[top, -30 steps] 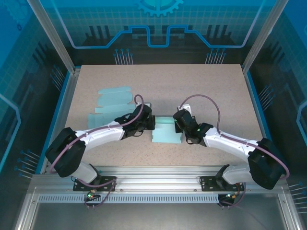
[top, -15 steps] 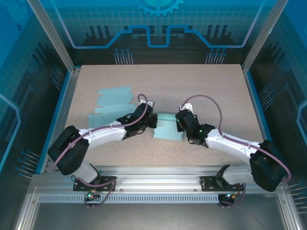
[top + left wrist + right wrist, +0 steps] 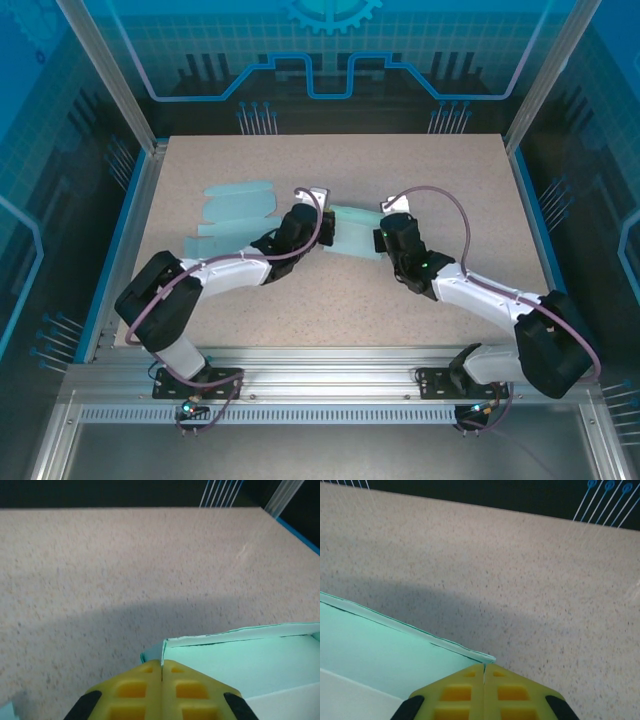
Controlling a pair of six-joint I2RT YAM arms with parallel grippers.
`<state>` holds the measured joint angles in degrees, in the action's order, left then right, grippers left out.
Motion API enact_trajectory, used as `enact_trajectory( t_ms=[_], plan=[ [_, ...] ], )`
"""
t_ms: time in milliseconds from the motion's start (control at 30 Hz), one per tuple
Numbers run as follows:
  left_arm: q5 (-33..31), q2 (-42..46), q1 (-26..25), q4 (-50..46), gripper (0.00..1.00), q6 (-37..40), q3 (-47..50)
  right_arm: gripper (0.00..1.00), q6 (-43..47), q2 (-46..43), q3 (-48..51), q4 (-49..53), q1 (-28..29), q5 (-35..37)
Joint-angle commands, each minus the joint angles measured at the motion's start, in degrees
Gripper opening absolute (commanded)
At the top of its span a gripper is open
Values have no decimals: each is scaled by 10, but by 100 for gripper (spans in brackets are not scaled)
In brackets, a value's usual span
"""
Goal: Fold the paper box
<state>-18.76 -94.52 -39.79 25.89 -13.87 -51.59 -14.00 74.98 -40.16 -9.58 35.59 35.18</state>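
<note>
Box (image 3: 352, 236) was near the middle of the table (image 3: 450, 180), between the two grippers. Its long axis ran left to right, one end toward each arm. The left gripper (image 3: 324, 226) had its yellow pads (image 3: 132, 690) pressed together on the corner of the box's left end. The right gripper (image 3: 384, 232) was likewise clenched on the right end's corner, its pads (image 3: 515, 692) meeting over the paper edge. Flat blanks (image 3: 235, 210) lay on the table left of the box, apart from it.
</note>
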Motion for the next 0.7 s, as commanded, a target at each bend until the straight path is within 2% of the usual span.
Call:
enact_trajectory(
  t_ms=[0, 167, 467, 667],
  plan=[
    [55, -15, -17, 178, 0, 54, 25, 0, 37, 7, 12, -125, 12, -86],
    [58, -34, -17, 271, 0, 85, 71, 0, 58, 6, 47, -186, 14, -99],
    [71, -75, -17, 430, 0, 88, 162, 0, 89, -2, 118, -273, 48, -87],
    [73, -75, -24, 433, 0, 90, 188, 0, 77, -8, 147, -281, 70, -54]
  ],
)
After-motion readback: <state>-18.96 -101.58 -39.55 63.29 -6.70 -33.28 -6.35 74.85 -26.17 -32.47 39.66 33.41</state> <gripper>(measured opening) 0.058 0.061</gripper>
